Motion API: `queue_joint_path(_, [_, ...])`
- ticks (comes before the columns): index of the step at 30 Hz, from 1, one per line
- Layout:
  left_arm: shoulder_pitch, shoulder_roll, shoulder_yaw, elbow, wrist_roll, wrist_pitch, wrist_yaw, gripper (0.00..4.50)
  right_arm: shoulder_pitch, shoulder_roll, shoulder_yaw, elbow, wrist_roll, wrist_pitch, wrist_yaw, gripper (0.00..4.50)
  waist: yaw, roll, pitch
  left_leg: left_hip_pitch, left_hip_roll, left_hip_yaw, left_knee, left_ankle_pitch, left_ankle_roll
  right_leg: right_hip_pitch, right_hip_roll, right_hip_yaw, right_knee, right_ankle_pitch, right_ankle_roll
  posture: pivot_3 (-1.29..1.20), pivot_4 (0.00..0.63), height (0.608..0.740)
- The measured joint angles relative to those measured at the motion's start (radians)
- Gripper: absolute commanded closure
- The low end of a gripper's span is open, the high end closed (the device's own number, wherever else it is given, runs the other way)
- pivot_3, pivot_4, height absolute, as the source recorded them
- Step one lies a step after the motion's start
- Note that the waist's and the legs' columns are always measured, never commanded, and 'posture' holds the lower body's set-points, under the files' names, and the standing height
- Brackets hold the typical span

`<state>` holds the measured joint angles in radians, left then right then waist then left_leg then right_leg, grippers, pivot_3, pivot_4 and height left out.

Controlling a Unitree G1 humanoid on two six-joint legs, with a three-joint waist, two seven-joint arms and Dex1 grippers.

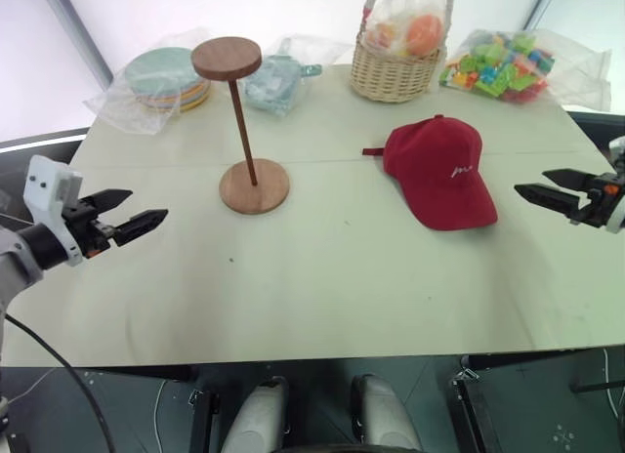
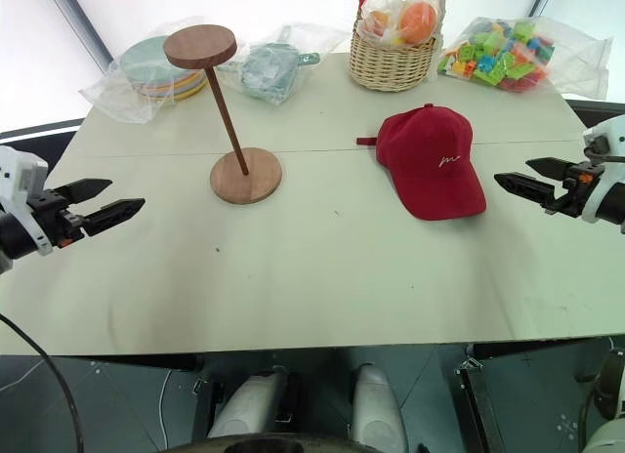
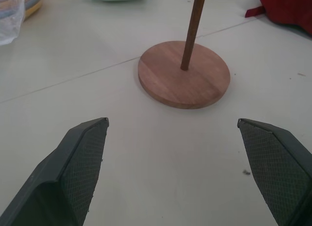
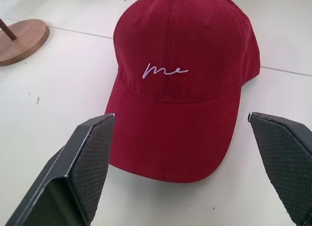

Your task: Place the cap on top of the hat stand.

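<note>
While curved-brimmed, the fabric cap [image 1: 441,170] lies near the wooden hat stand [image 1: 244,121].

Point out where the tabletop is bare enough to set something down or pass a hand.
The near half of the table is bare, in front of the hat stand and cap; so is the strip between those two. The far edge is crowded: bagged plates, a bagged pale item, wicker basket, bag of toy blocks.

Only text I can read: white script "me" embroidered on the front of the cap [image 4: 180,84], above the brim.
</note>
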<state>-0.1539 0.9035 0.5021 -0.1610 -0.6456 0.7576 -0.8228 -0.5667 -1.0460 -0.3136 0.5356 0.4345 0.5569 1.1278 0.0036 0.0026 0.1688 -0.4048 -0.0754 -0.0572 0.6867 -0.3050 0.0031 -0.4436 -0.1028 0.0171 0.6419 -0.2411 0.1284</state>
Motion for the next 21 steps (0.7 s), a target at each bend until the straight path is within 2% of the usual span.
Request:
queue_joint_path(17, [0.003,0.003,0.005,0.002,0.005,-0.006,-0.008,0.06,-0.018,0.002,0.015,0.01,-0.008,0.0,0.007,0.0,0.001,0.0,0.0,0.0,0.0,0.0,0.0,0.0,0.0,0.0,0.0,0.0,0.0,0.0,0.0,0.0,0.15,0.74])
queue_joint_path(21, [-0.017,0.047,0.005,0.009,0.001,-0.012,-0.063,0.06,-0.023,0.002,0.018,0.013,-0.012,0.0,0.008,0.0,0.001,0.0,0.0,0.0,0.0,0.0,0.0,0.0,0.0,0.0,0.0,0.0,0.0,0.0,0.0,0.0,0.15,0.74])
